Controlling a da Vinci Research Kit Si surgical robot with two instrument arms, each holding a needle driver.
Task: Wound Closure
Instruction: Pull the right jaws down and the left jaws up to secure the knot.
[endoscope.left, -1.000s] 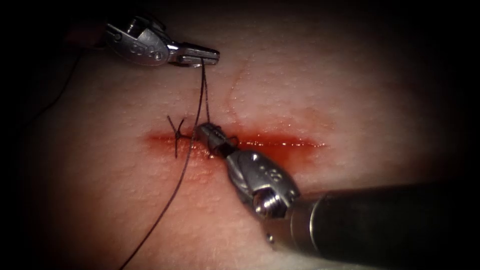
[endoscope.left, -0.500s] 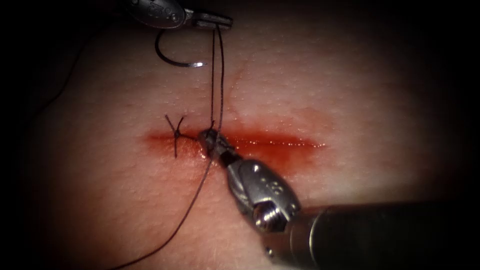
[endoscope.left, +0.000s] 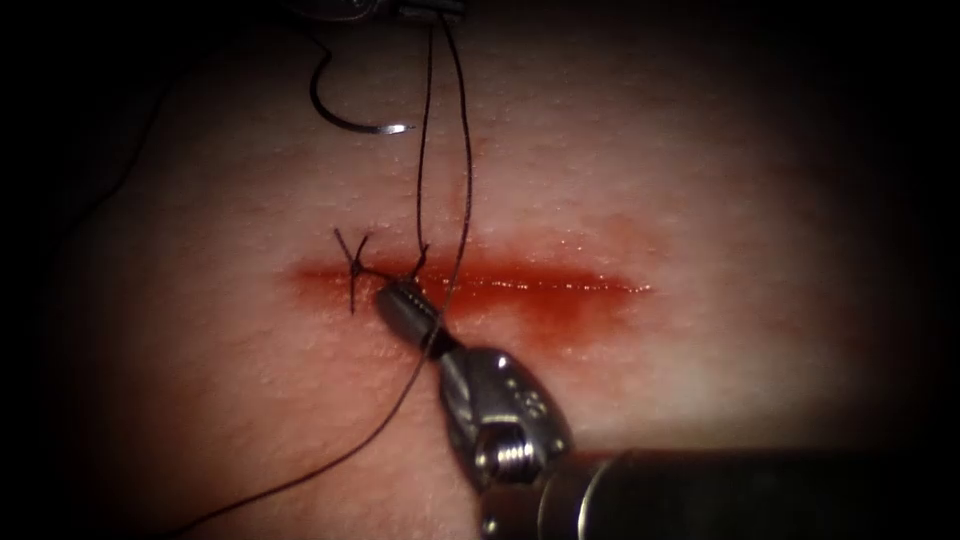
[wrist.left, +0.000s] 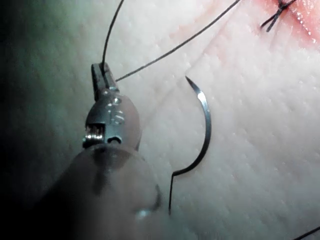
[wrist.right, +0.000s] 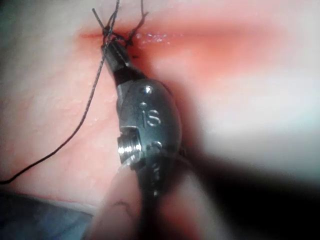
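- Pinching the thread (wrist.left: 165, 52) tight, the left gripper (wrist.left: 101, 75) holds it up.
- Below that gripper, the curved needle (endoscope.left: 345, 115) lies on the skin, not in the tissue (endoscope.left: 700, 180).
- Right gripper (endoscope.left: 405, 305) is closed beside the cut (endoscope.left: 540, 285), the thread running across it; whether it grips the thread, I cannot tell.
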